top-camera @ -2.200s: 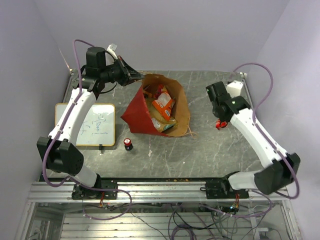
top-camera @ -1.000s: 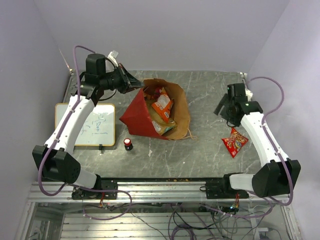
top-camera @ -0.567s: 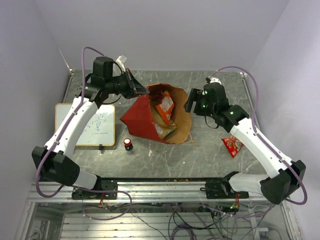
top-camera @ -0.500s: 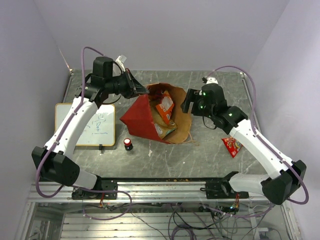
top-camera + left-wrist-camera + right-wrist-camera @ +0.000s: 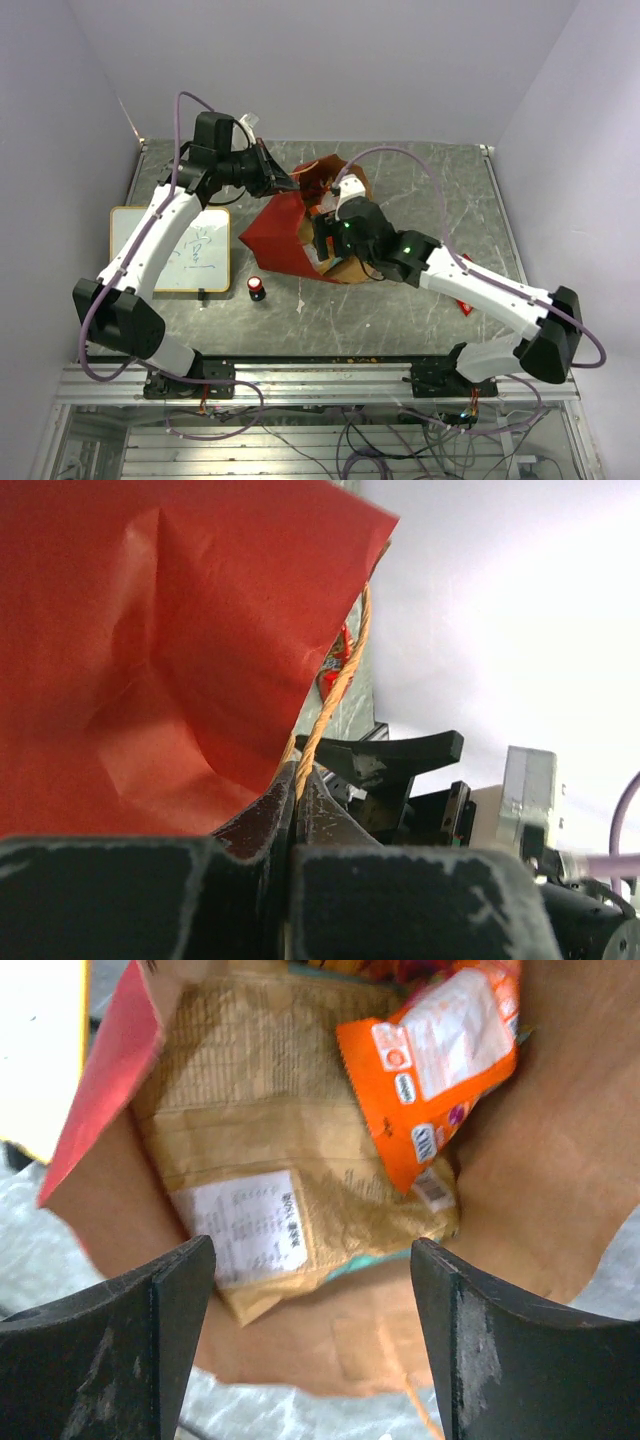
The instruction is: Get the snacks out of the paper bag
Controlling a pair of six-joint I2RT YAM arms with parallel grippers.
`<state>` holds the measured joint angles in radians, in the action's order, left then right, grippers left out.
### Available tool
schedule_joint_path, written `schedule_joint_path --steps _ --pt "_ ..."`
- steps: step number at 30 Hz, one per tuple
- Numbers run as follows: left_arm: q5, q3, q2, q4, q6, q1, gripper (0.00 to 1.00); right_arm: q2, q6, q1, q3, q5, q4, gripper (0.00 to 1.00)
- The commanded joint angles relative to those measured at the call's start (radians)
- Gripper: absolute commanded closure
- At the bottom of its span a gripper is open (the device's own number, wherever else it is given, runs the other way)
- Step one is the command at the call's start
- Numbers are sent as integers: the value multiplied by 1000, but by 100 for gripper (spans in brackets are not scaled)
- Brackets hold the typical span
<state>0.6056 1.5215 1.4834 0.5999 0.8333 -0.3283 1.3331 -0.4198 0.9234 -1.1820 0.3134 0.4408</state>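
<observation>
The paper bag [image 5: 272,232], red outside and brown inside [image 5: 530,1190], lies tilted with its mouth toward the right. My left gripper [image 5: 298,776] is shut on its twisted cord handle [image 5: 338,690] at the upper rim, also seen from above [image 5: 284,184]. My right gripper [image 5: 312,1300] hangs open over the bag's mouth [image 5: 322,238], touching nothing. Between its fingers [image 5: 150,1330] lie snacks: a tan packet with a white label [image 5: 270,1160], an orange packet [image 5: 440,1050] on top of it, and a teal edge [image 5: 352,1260] underneath. A small red packet [image 5: 462,304] lies on the table, mostly hidden under the right arm.
A white board with writing [image 5: 185,250] lies at the left. A small red-and-black cylinder [image 5: 257,289] stands just in front of the bag. The grey table [image 5: 420,190] is walled at the back and both sides.
My right arm swung from the table's right side, where a red packet now lies, to above the bag's mouth, jaws opening wide. The left gripper kept its hold on the handle.
</observation>
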Motion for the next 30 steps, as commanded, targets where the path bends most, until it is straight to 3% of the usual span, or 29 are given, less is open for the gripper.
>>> schedule_joint_path --steps 1,7,12,18,27,30 --pt "16 49 30 94 -77 3 93 76 162 21 16 191 -193 20" --pt "-14 98 47 134 -126 14 93 243 269 11 -15 379 -448 10" --pt "-9 173 73 180 -193 55 93 283 314 -22 16 292 -542 10" --pt "43 183 78 98 -203 74 93 278 365 -59 108 99 -716 12" --pt "52 197 96 124 -216 76 92 370 423 -68 77 178 -749 8" --pt "46 179 84 116 -209 76 91 420 408 -76 56 278 -758 8"
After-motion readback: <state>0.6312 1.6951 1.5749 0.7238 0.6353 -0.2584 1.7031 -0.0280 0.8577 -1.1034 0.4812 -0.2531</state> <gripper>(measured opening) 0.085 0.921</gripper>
